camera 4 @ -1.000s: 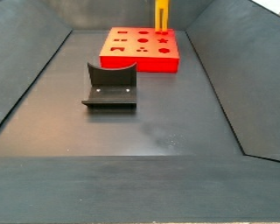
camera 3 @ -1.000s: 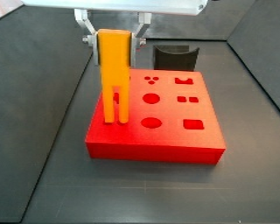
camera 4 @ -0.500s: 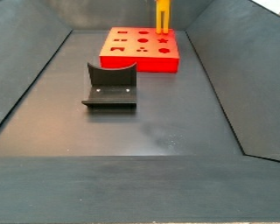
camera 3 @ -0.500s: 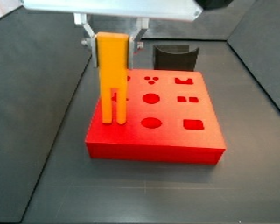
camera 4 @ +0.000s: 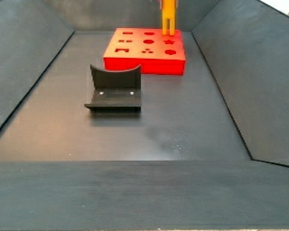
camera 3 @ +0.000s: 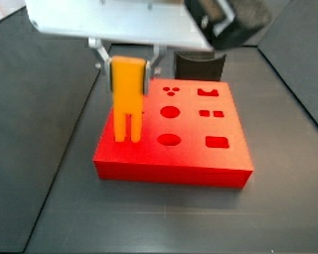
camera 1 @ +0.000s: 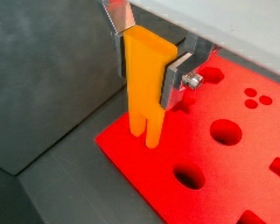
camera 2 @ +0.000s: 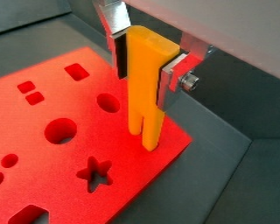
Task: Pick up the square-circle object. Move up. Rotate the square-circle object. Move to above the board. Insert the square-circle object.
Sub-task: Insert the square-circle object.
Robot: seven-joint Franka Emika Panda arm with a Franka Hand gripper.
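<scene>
Right now your gripper (camera 1: 150,54), two flat silver plates with dark pads, is squeezed tight on the top of the long orange-yellow bar, the square-circle object (camera 1: 143,83). You can see this in both wrist views (camera 2: 146,77). That bar hangs straight down from the gripper, its two short prongs lowest. In a side view (camera 3: 126,94) the prongs reach the top of the big bright red block, the board (camera 3: 189,139), near its edge. Behind the gripper stands a dark grey curved holder (camera 3: 198,66).
</scene>
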